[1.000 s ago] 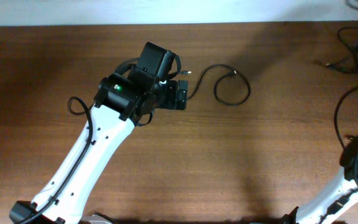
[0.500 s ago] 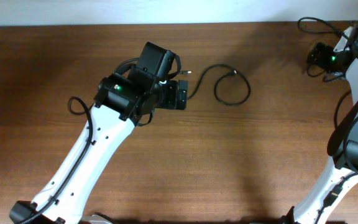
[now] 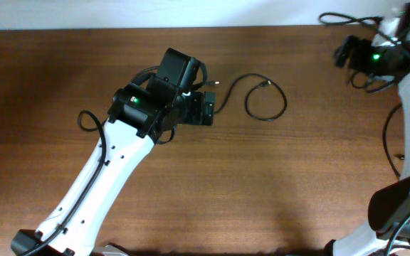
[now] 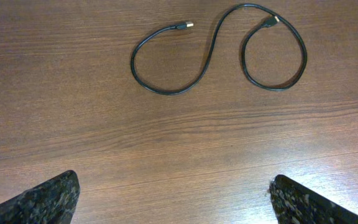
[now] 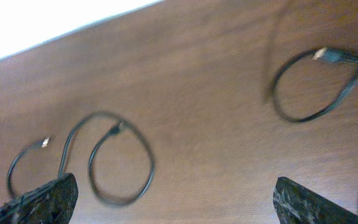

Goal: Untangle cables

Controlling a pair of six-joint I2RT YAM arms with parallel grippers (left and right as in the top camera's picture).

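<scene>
Beside the cable (image 4: 166,93), your left gripper (image 4: 173,186) hangs wide open, right gripper (image 5: 173,193) equally wide, well away; pinch two strands together and you risk tightening its loop.

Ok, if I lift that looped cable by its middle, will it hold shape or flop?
Probably floppy: the cable is thin and lies in loose curves, so both ends should droop. Likely light; a push would slide or reshape it rather than roll it. Its small plugs may drag last.
</scene>
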